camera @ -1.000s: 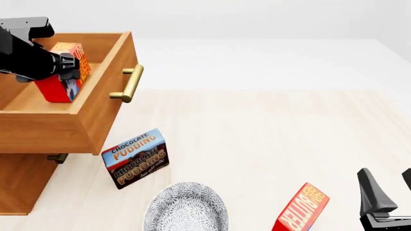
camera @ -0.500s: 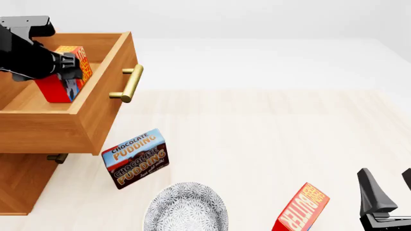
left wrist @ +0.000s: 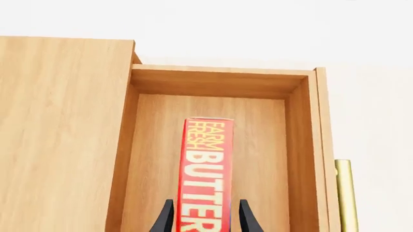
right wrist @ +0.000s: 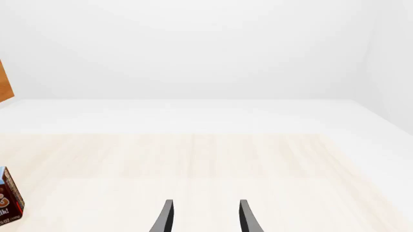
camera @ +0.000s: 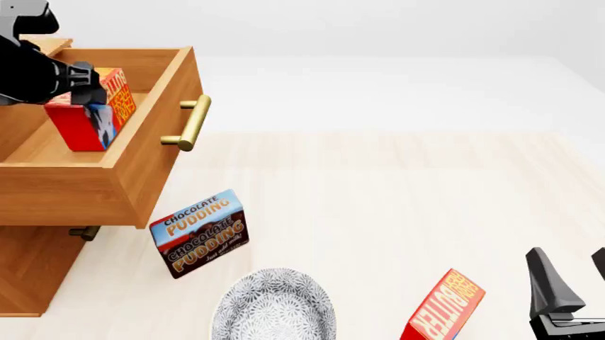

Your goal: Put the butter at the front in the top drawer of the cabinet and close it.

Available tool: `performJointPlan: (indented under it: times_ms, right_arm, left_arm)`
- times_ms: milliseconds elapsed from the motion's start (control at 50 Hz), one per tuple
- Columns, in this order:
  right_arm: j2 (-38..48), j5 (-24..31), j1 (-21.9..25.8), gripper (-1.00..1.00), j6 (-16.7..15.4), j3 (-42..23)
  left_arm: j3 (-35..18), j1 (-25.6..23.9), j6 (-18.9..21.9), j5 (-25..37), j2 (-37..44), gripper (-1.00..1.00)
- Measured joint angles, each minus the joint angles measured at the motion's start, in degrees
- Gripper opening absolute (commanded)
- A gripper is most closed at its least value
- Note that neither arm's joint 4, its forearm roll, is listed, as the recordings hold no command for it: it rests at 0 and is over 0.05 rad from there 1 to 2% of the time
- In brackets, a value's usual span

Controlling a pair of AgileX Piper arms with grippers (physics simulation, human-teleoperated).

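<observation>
A red butter carton (camera: pixel 93 113) stands on edge inside the open top drawer (camera: pixel 142 166) of the wooden cabinet (camera: pixel 28 273). In the left wrist view the carton (left wrist: pixel 205 164) lies between my fingers with a gap on each side. My left gripper (camera: pixel 83 76) (left wrist: pixel 205 220) is open, just above and behind the carton. The drawer is pulled far out, its brass handle (camera: pixel 189 122) facing right. A second identical butter carton (camera: pixel 443 308) leans on the table at the front right. My right gripper (camera: pixel 572 280) (right wrist: pixel 205 217) is open and empty beside it.
A chocolate pudding box (camera: pixel 200 232) stands in front of the cabinet, also in the right wrist view (right wrist: pixel 7 202). A patterned grey bowl (camera: pixel 274 306) sits at the front edge. The lower drawer's handle (camera: pixel 85 231) shows under the open drawer.
My left gripper has let go of the butter carton and risen up and back to the left. The carton stays in the drawer. The right arm has not moved.
</observation>
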Motion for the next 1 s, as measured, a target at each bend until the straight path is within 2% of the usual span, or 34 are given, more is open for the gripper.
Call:
performJointPlan:
  times_ms: [660,1000]
  right_arm:
    - [0.0,0.0,0.0,1.0,0.0,0.0]
    - [0.0,0.0,0.0,1.0,0.0,0.0]
  left_arm:
    - [-1.2,-1.6,3.2,7.3,-10.2,1.0]
    - [-2.2,-4.6,4.4,8.4,-11.8,1.0]
